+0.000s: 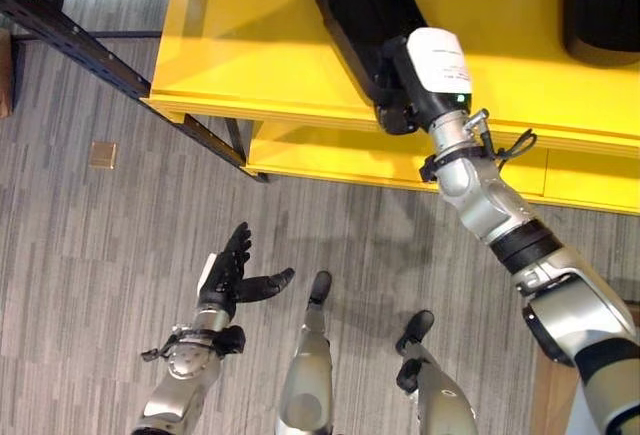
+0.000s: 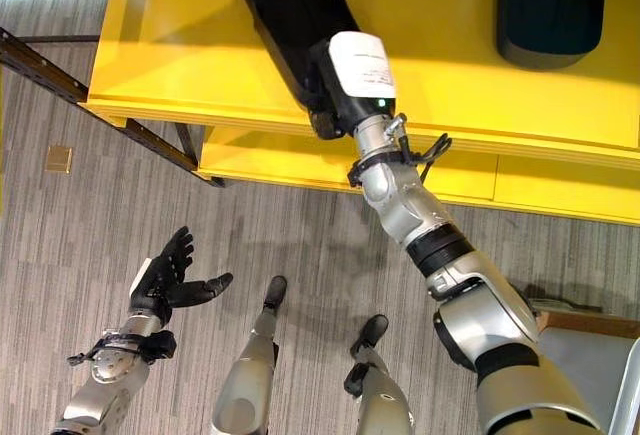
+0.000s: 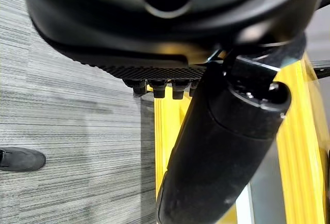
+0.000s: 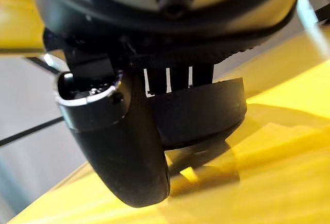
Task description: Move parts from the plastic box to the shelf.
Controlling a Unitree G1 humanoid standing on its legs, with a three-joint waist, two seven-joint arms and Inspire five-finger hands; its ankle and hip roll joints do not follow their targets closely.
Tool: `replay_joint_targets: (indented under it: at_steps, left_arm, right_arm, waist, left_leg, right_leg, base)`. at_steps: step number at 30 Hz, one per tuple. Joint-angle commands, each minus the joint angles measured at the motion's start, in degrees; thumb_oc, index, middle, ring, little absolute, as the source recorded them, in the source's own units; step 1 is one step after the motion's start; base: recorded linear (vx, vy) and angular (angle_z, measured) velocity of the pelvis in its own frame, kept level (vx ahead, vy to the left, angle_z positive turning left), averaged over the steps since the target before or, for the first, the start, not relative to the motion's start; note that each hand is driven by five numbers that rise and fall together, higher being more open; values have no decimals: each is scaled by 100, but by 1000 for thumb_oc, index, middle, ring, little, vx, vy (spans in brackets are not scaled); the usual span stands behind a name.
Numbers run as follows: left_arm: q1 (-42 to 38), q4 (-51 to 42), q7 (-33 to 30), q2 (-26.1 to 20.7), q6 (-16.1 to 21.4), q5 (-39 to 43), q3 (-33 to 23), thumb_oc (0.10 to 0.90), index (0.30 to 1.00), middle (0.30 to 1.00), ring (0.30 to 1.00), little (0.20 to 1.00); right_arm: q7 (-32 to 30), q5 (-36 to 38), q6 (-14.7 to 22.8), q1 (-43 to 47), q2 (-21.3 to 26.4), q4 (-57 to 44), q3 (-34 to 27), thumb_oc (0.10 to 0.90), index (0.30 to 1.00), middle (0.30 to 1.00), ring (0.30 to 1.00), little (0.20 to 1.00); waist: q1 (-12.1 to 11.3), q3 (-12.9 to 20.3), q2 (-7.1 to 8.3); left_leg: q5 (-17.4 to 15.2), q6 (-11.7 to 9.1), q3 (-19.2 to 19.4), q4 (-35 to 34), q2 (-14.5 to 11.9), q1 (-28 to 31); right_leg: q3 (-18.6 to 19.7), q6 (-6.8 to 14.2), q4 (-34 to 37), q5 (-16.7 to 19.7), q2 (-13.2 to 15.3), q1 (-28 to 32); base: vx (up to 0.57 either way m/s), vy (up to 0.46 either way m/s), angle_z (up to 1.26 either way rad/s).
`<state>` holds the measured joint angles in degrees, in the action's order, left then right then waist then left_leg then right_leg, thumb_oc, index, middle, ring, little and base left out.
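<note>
So the right hand (image 2: 322,80) is up over the yellow shelf (image 2: 450,75), fingers wrapped around a long black part (image 2: 285,15) that's just above the top board near the front edge. Another dark part (image 2: 545,10) sits further right on the same shelf, well apart. The left hand (image 2: 165,273) hangs low over the grey floor (image 1: 90,255), fingers spread and holding nothing.

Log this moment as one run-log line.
right robot hand: shut on black part, at yellow shelf front edge | left robot hand: open, low over floor | second dark part: on shelf
</note>
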<state>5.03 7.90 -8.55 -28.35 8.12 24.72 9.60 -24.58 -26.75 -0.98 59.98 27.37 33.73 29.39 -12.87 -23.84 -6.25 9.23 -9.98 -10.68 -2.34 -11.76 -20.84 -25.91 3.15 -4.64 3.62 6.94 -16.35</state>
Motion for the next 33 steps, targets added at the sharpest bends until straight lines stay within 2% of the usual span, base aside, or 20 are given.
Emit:
replay_joint_targets:
  at_steps: [1,19,33]
  left_arm:
    - [202,-454,-164,-273,503,230,89,900,1000,1000,1000,1000]
    - [61,-523,-266,-377,507,286,194,900,1000,1000,1000,1000]
    - [20,-522,-305,-441,511,367,249,900,1000,1000,1000,1000]
  right_arm:
    - [-506,187,18,748,85,-4,-159,400,300,300,300,300]
    - [-880,424,-105,1155,-111,518,-324,400,300,300,300,300]
    - [-985,938,-37,1397,-460,1009,-404,400,300,300,300,300]
  waist:
    - [-29,268,211]
    - [-45,180,228]
    - [-182,195,258]
  left_leg:
    - [242,-80,343,-266,-596,298]
    - [250,-48,310,-266,-576,224]
    - [254,-22,210,-266,-517,155]
  right_leg:
    - [222,633,-375,-77,885,148]
    - [192,638,-447,-67,907,62]
    - [111,657,-429,-52,920,102]
  base:
    - [0,0,0]
    - [0,0,0]
    - [2,2,1]
